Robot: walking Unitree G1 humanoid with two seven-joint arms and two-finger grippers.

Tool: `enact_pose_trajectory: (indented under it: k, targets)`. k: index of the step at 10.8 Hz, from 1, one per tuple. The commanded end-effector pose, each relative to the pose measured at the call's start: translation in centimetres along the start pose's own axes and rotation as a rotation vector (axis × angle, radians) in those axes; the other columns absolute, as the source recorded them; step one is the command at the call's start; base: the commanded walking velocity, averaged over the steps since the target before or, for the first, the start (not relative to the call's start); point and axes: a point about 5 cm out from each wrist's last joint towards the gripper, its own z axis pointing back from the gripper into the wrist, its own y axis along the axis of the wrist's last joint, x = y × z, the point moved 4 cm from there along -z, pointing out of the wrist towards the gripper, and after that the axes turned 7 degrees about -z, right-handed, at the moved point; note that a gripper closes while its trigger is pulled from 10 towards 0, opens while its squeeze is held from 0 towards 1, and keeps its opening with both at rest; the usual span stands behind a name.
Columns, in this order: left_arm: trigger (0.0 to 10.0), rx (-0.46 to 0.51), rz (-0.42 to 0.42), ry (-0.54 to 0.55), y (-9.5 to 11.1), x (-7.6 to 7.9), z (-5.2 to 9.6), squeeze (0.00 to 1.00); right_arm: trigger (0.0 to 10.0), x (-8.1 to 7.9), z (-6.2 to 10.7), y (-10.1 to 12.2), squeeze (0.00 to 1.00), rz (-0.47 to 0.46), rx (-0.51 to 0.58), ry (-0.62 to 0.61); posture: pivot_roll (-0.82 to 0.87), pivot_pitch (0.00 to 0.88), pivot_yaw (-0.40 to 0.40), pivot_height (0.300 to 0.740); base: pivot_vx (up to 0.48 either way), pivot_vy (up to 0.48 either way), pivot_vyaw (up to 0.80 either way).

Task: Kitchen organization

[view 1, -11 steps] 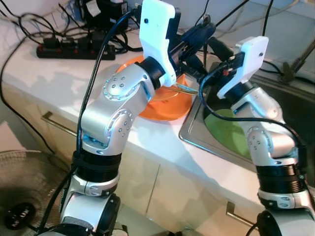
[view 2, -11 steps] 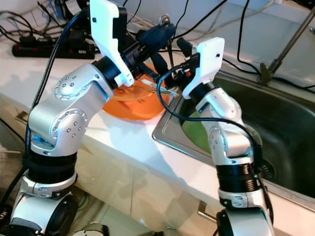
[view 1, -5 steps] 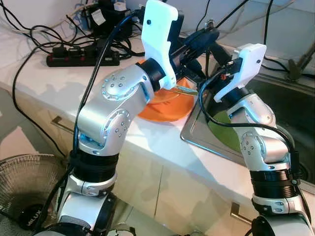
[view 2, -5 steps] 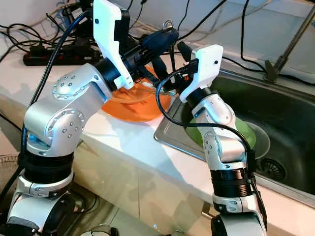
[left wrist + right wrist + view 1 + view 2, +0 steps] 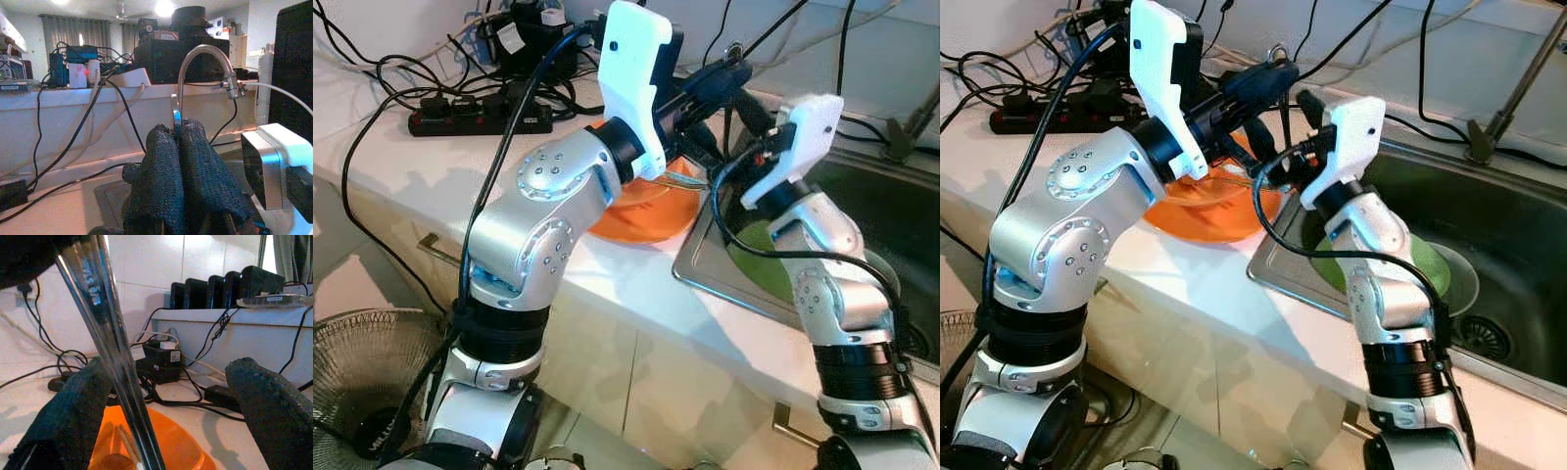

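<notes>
Both silver arms of the humanoid robot are raised over a white kitchen counter (image 5: pixel 636 284), meeting above a shallow orange plastic bowl (image 5: pixel 646 211) that sits on the counter just beside the rim of a stainless steel sink (image 5: pixel 1498 245).

The left gripper (image 5: pixel 182 161) has its two black, cloth-textured fingers pressed together on a slim shiny metal utensil (image 5: pixel 110 338), whose looped end pokes up between the fingertips in the left wrist view. In the right wrist view the same utensil runs as a bright bar slanting down toward the bowl, where a pale stick-like item lies inside, too small to identify.

The right gripper (image 5: pixel 181 406) faces the left one with its fingers spread wide, one on each side of the metal bar; it looks to hold nothing, though whether a finger touches the bar cannot be told.

A round green plate (image 5: pixel 1440 269) lies in the sink basin behind the right arm, near the drain (image 5: pixel 1491 336). A curved chrome tap (image 5: pixel 203 61) rises behind the sink. At the back of the counter are a black power strip (image 5: pixel 480 117) with red switches and a tangle of black cables (image 5: pixel 401 73). A round wire fan guard (image 5: pixel 372 382) stands on the floor beside the cabinets.
</notes>
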Motion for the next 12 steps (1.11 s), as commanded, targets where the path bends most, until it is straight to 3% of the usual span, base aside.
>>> enact_pose_trajectory:
  k: [1,3,4,5,6,12]
  targets:
    - [10.0,0.034,-0.029,-0.012,1.2,0.3,-0.3,0.0,10.0,0.3,0.2,0.0,0.0,0.011,-0.012,-0.002,0.12,0.008,-0.004,0.74,0.0,0.0,0.0]
    - [10.0,0.045,-0.034,0.005,1.4,0.0,-0.5,0.0,10.0,0.7,0.4,0.1,0.0,0.022,-0.019,-0.008,0.11,0.016,-0.004,0.74,0.0,0.0,0.0]
    - [10.0,0.047,-0.035,0.01,1.5,-0.1,-0.5,0.0,6.6,1.0,0.6,0.2,0.0,0.027,-0.021,-0.015,0.1,0.018,-0.005,0.74,0.0,0.0,0.0]
    - [10.0,0.049,-0.033,0.016,1.5,-0.2,-0.6,0.0,1.1,1.2,0.7,0.3,0.0,0.032,-0.021,-0.021,0.1,0.02,-0.006,0.74,0.0,0.0,0.0]
    - [10.0,0.05,-0.032,0.018,1.5,-0.3,-0.6,0.0,0.0,1.3,0.8,0.4,0.0,0.034,-0.02,-0.022,0.1,0.021,-0.007,0.74,0.0,0.0,0.0]
    - [10.0,0.055,-0.034,0.02,1.5,-0.3,-0.7,0.0,0.0,1.3,0.6,0.7,0.0,0.032,-0.006,-0.023,0.1,0.028,-0.009,0.74,0.0,0.0,0.0]
